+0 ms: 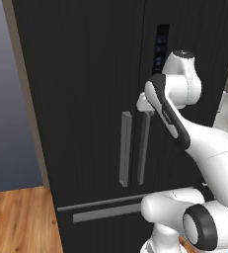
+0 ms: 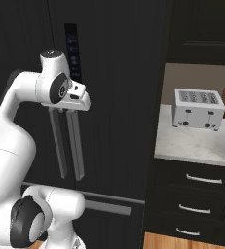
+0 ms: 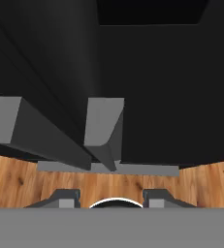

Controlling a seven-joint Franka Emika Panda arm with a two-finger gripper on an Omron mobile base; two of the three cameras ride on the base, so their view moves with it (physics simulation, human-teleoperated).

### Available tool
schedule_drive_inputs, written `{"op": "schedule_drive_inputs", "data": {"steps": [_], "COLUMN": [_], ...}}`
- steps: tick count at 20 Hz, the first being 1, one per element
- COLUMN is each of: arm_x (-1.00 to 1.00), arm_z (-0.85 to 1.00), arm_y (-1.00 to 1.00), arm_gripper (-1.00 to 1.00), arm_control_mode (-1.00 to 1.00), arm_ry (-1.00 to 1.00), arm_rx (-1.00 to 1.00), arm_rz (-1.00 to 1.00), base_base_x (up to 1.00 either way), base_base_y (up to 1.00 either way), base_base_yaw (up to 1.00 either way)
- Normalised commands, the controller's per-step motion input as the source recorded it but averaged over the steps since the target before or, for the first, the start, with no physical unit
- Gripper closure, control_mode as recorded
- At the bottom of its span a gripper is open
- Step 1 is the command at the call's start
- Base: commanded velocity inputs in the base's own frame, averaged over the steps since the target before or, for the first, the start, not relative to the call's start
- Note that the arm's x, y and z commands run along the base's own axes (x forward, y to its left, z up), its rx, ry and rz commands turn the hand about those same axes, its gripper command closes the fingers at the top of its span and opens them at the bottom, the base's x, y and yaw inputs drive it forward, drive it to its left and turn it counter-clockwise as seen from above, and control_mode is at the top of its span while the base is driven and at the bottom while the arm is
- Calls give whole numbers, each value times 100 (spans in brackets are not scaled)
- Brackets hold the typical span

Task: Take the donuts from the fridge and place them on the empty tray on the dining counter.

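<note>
The fridge [image 1: 86, 99] is tall, black, doors closed, with two grey vertical bar handles [image 1: 126, 148]. The fingers [image 3: 65, 197] hover above them, parted, grasping nothing.

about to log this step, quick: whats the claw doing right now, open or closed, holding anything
claw: open, holding nothing, poised above the top ends of the fridge's two grey handles; fridge doors shut.

Matt black fridge [image 1: 86, 99] with dull grey handles [image 1: 126, 148]; grained wood floor [image 1: 17, 217]; marble-look counter [image 2: 196, 143].
</note>
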Motion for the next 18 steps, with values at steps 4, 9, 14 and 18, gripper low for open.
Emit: {"op": "schedule_drive_inputs", "data": {"steps": [4, 9, 14, 18], "arm_x": [-20, -48, -52, -51], "arm_z": [-4, -6, -15, -9], "arm_y": [0, 0, 0, 0], "arm_gripper": [-100, -100, -100, -100], "arm_control_mode": [-100, -100, -100, -100], "arm_ry": [0, 0, 0, 0], "arm_rx": [0, 0, 0, 0], "arm_rz": [0, 0, 0, 0], "base_base_x": [0, 0, 0, 0], "base_base_y": [0, 0, 0, 0], "base_base_yaw": [0, 0, 0, 0]}}
